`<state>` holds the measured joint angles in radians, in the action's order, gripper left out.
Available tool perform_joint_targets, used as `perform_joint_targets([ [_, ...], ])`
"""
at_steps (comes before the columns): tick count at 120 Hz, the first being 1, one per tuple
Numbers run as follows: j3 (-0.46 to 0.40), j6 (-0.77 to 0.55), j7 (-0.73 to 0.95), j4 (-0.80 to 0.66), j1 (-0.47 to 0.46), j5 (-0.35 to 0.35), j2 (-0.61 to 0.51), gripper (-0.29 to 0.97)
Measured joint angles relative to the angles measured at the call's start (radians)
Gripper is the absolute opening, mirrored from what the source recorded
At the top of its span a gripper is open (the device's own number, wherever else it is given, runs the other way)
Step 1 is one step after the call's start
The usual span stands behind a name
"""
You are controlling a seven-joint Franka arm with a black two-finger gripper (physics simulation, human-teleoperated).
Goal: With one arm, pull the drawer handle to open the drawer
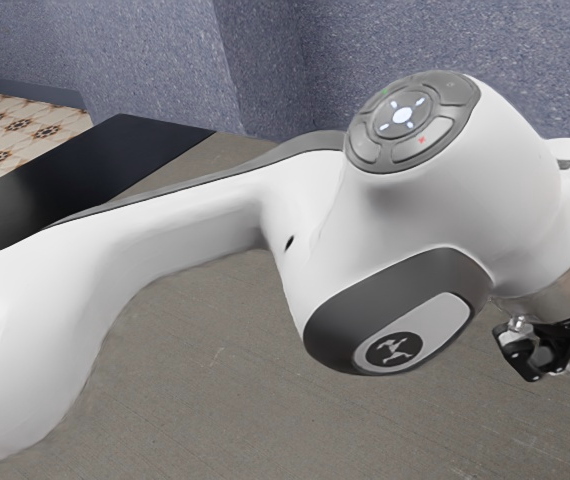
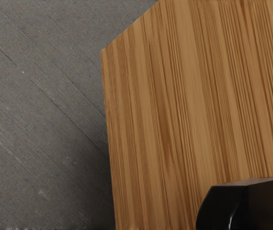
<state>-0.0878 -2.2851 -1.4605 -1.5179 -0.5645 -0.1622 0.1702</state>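
Observation:
A wooden cabinet top with striped light-brown grain lies right under my hand in the wrist view, one corner pointing toward the grey table. A dark black shape sits at that view's lower edge, over the wood; I cannot tell what it is. In the exterior view my white arm crosses from the left, and its wrist reaches the right edge, with a small black clamp below it. The arm hides the drawer and its handle.
The grey table surface spreads under the arm. A black slab lies at the back left, with patterned floor tiles beyond it. Blue-grey walls close the back.

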Motion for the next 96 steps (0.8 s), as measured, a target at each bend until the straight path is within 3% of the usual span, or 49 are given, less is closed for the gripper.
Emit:
perform_joint_targets([
  [96, 0.053, -0.003, -0.039, -0.242, -0.037, 0.007, -0.207, 0.64],
])
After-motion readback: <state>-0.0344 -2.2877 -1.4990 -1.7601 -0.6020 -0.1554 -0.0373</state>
